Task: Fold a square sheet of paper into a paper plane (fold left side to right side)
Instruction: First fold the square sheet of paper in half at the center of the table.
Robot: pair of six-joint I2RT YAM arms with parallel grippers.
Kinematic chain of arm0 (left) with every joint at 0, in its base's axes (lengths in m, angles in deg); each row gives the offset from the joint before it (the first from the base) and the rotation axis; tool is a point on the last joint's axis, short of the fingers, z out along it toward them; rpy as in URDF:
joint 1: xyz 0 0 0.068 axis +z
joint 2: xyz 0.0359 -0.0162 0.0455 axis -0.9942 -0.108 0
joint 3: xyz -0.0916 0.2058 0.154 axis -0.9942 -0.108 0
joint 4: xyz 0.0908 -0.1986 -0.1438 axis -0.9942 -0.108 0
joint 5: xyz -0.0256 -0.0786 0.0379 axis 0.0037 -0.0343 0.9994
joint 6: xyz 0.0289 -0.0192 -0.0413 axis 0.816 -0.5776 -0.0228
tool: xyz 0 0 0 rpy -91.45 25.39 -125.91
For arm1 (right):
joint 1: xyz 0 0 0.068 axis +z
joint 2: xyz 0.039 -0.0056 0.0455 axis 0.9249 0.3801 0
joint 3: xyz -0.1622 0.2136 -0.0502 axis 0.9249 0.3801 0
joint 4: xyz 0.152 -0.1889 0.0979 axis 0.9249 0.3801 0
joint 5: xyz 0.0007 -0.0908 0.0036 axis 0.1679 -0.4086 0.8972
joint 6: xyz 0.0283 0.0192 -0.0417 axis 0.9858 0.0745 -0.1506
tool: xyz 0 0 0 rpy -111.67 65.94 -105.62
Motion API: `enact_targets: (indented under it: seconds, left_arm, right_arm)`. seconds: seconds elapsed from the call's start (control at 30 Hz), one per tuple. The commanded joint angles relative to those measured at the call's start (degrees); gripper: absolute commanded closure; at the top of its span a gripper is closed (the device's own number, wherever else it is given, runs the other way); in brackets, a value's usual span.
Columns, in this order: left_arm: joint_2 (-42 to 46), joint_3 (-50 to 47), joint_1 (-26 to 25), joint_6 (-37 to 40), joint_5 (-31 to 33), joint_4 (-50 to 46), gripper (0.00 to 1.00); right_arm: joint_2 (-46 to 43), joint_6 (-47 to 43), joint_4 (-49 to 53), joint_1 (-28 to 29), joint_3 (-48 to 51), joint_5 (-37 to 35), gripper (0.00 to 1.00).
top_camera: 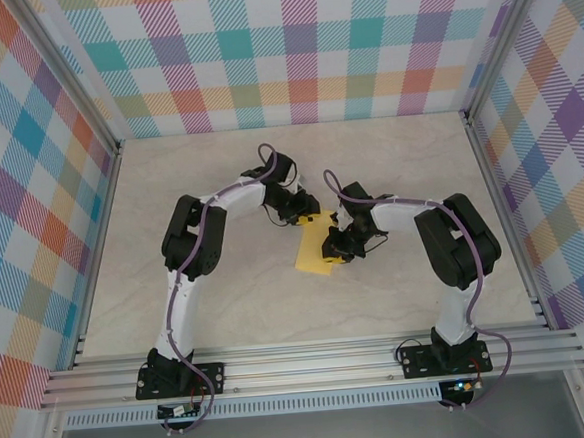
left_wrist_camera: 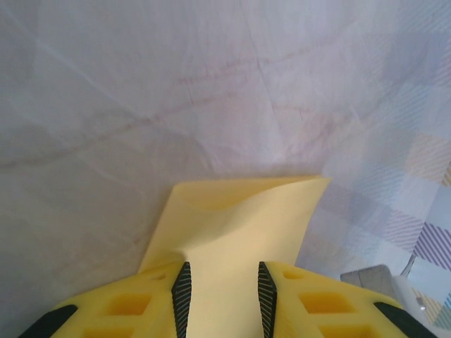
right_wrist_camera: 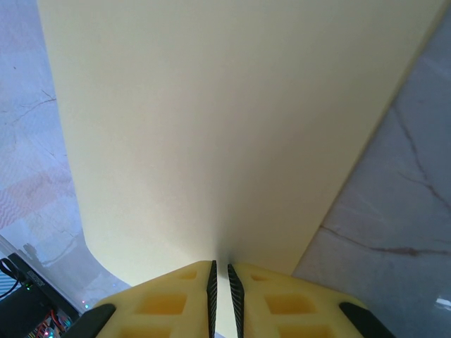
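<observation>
The square sheet of paper (top_camera: 312,250) is yellow-orange and sits as a smaller, bent shape at the middle of the table, between both grippers. My left gripper (top_camera: 307,221) is at its far end. In the left wrist view the paper (left_wrist_camera: 239,218) runs under and between the left gripper (left_wrist_camera: 223,271), whose jaws stand apart, and the sheet buckles just ahead of them. My right gripper (top_camera: 336,248) is at the sheet's right edge. In the right wrist view the paper (right_wrist_camera: 225,127) rises as a broad curved panel from the right gripper (right_wrist_camera: 220,271), whose jaws pinch its edge.
The beige marbled table (top_camera: 219,184) has checked walls (top_camera: 300,48) on three sides. An aluminium rail (top_camera: 312,363) carrying both arm bases runs along the near edge. Bare tabletop lies all round the paper.
</observation>
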Motion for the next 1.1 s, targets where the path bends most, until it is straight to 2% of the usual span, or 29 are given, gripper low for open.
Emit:
enact_targets:
  seconds: [0.0, 0.73, 1.07]
  left_arm:
    - [-2.12, 2.75, 0.98, -1.34, 0.84, 1.94, 0.67]
    - [-7.61, 11.34, 1.31, -3.65, 1.48, 1.22, 0.66]
    - [-7.50, 13.76, 4.41, -2.95, 1.11, 0.12, 0.66]
  right_arm:
    - [4.01, -1.06, 5.87, 0.11, 1.98, -7.33, 0.84]
    - [4.51, -1.17, 5.77, 0.11, 1.89, -7.20, 0.84]
    - [2.49, -1.95, 2.21, 0.12, 2.60, -4.07, 0.83]
